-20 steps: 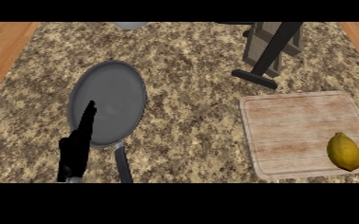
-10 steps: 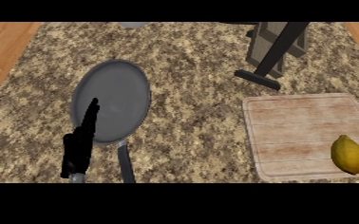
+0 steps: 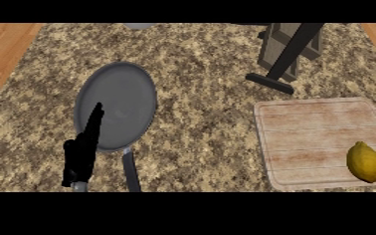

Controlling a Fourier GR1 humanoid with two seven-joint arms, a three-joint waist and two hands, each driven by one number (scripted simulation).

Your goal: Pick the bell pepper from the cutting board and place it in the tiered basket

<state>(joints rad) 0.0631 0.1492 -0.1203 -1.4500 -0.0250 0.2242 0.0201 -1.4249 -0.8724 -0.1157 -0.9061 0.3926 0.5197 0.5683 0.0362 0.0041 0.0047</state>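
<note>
Reaching for the fruit had not begun: the yellow, rounded bell pepper (image 3: 361, 161) lay at about four o'clock in the head view, on the pale wooden cutting board (image 3: 308, 139), close to that board's right rim and partly cut off by the view's edge. Only the black left hand (image 3: 82, 152) showed, at about eight o'clock, its fingers straight and pointing up over the lower rim of a grey round frying pan (image 3: 117, 104), holding nothing; whether it touched the pan could not be told. The right hand was out of view.

To do the pick well, the right hand looked the better choice, since the pepper sat on its side of the speckled granite tabletop (image 3: 206, 79). It would probably do best to come down from above with fingers spread, centred on the widest part, and close only once they reached past the sides, because a rounded, smooth skin would likely roll or slip. The grey-and-black tiered basket stand (image 3: 288, 52) stood at one o'clock, close behind the board, so the carry should clear its black slanted post.
</note>
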